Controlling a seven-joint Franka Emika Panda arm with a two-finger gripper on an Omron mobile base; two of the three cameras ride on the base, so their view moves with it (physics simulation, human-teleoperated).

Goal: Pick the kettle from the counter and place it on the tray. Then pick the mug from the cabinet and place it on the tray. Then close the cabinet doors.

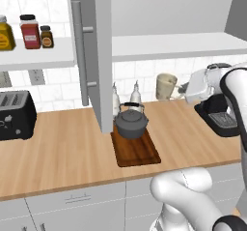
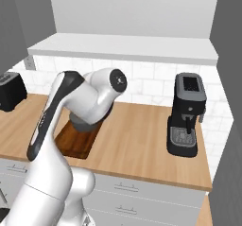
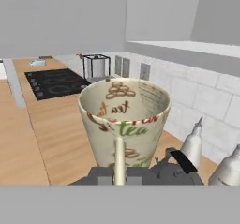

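- The light-brown wooden desk (image 1: 62, 148) runs over white drawers (image 1: 72, 201).
- On it lies the dark tray (image 1: 137, 150), and the kettle (image 1: 130, 121) sits on the tray's far end.
- Just behind the kettle stand two white bottles (image 1: 135, 93).
- The end effector (image 3: 119, 174) is closed on the handle of the mug (image 3: 124, 120), held in the air above the desk.
- A grey cabinet door (image 1: 99, 51) hangs open beside the white inner shelf (image 1: 178, 45).
- A black toaster (image 1: 15, 114) and a coffee machine (image 2: 186, 114) stand against the white-tiled wall (image 1: 144, 73).
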